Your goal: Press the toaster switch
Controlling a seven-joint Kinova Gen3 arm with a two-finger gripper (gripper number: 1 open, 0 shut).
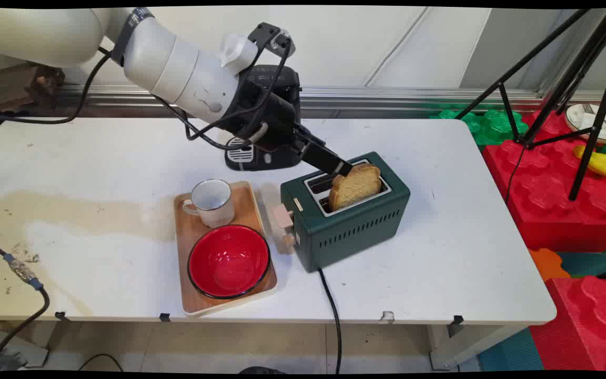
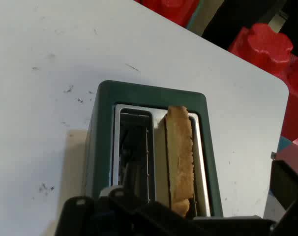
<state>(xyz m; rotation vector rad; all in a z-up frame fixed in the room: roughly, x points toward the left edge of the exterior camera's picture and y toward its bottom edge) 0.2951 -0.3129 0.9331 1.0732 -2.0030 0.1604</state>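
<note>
Pincer (image 1: 346, 169) slanted down, touching toast (image 1: 354, 186)

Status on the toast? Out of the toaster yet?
Done: the claw has reached the toast, at its upper end.
In hand: nothing; the claw is open, and the slice stands in one slot of the toaster.
Left: lifting it out. The red bowl and mug on the tray are empty.
</note>
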